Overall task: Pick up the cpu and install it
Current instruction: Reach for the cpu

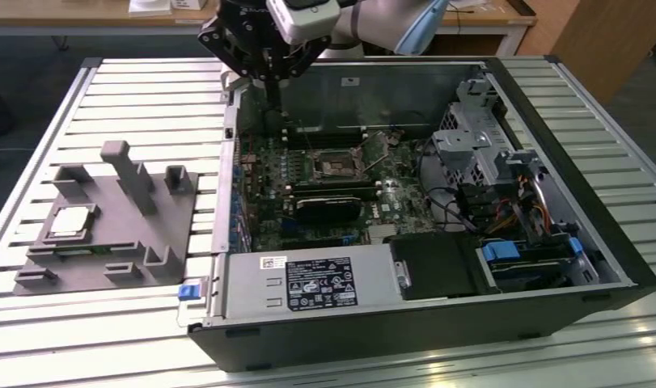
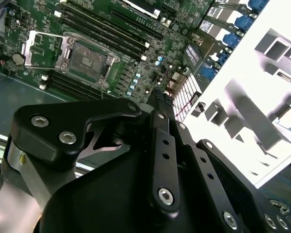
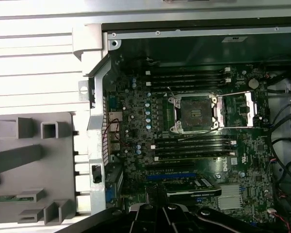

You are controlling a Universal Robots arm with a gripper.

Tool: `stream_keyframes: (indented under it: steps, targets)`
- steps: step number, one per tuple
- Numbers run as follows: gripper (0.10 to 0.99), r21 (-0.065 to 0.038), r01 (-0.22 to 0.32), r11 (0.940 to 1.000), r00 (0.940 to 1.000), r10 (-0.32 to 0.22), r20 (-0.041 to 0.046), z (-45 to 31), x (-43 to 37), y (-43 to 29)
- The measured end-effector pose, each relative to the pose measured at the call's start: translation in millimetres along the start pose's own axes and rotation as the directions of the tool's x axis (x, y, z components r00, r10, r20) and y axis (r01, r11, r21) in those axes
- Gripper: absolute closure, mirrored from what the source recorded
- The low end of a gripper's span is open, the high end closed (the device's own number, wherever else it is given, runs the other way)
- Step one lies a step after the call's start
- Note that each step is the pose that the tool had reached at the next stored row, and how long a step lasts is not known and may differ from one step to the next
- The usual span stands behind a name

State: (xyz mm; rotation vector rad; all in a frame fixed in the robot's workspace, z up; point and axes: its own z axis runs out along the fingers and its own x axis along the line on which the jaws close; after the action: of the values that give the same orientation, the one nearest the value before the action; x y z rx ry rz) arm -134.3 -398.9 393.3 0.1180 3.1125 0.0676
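One slatted surface [image 1: 144, 81] carries the whole job. The open computer case [image 1: 414, 339] fills the centre and right of the exterior view. The grey fixture plate [image 1: 95, 190] sits at centre left, well apart from the motherboard's socket [image 1: 336, 166]. The cpu [image 1: 71, 222] lies flat on the left part of that plate, untouched.

Your arm [image 1: 382, 20] enters from the top edge of the frame and points the tool [image 1: 272, 107] straight down over the case's upper left corner, nearer the socket than the chip. Its fingers [image 2: 161, 111] look pressed together at the tips, with nothing between them.

Judged from this, the pick-up is not yet begun. You would do well to spread the fingers before descending, come down square over the chip, take it by opposite edges and keep it level. In the first wrist view the socket's retaining frame [image 3: 243, 109] stands swung open and the seat is bare.
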Motion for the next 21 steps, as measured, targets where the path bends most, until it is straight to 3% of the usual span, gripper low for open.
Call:
stream_keyframes:
  steps: [21]
  targets:
    - [0.98,0.0,0.0,1.0,1.0,0.0,0.0,-0.1,4.4,-0.3]
